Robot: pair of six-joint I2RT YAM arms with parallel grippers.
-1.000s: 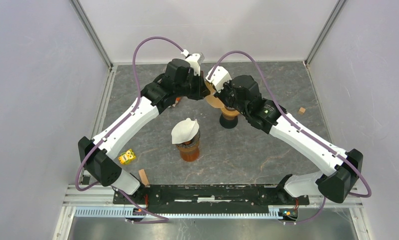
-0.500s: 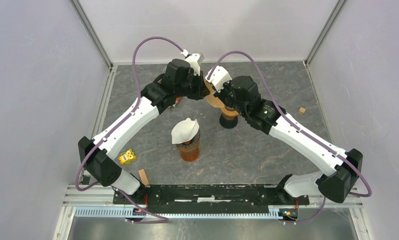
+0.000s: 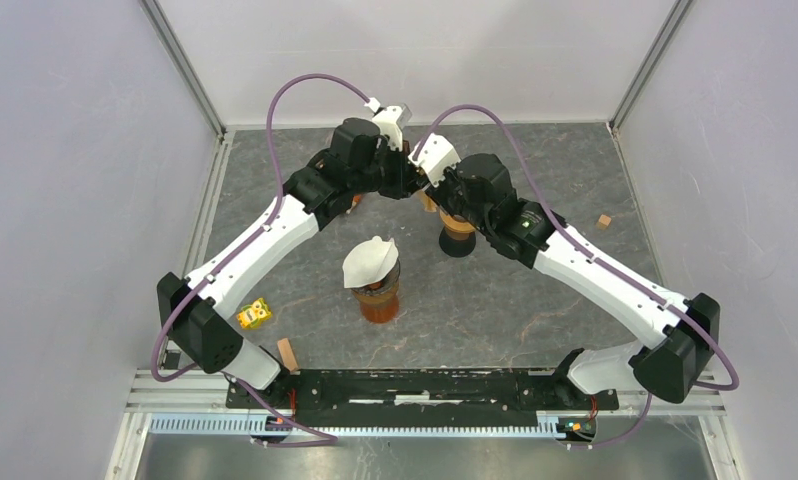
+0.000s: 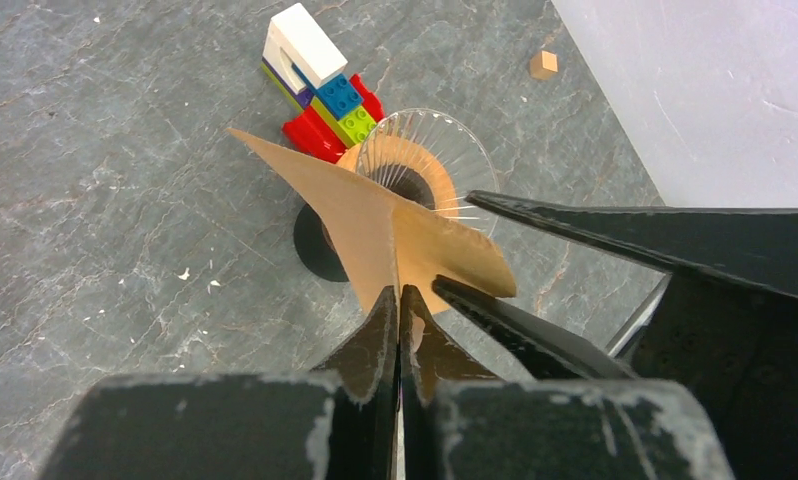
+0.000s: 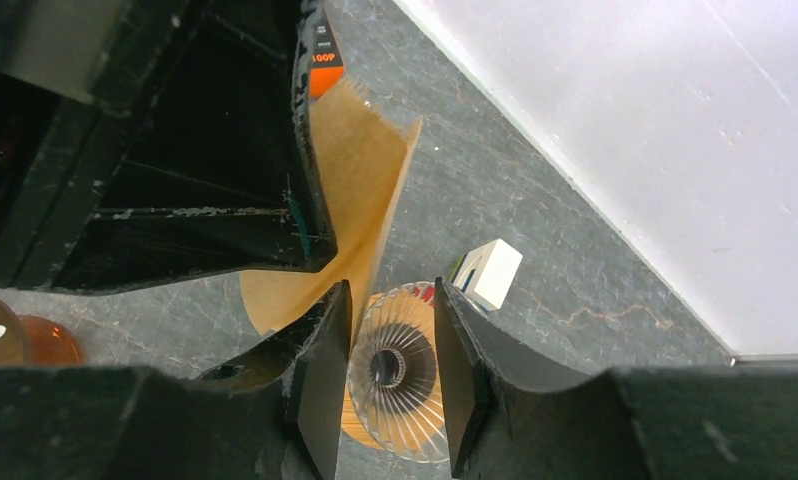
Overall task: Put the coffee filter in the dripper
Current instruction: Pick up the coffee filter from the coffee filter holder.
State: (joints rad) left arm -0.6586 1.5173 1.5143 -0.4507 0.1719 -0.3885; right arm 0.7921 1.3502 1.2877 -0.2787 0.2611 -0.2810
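Because the left gripper (image 4: 400,300) has its jaws clenched on one thin edge of the brown filter (image 4: 395,225) above the dripper (image 4: 425,160), with the right gripper (image 5: 390,290) jaws spread and empty, a careless tug could crease it or knock the dripper across the desk (image 4: 125,200).

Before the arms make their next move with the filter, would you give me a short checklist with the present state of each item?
1. Left gripper shut on the brown filter: ok.
2. Right gripper open, fingers apart over the dripper: ok.
3. Dripper upright and empty: ok.
4. Filter spread into a cone: not ok, it is folded flat.
5. Filter above the dripper's mouth: ok, it hangs over the rim in the left wrist view.
6. Toy bricks clear of the dripper: cannot tell, they sit right beside it.
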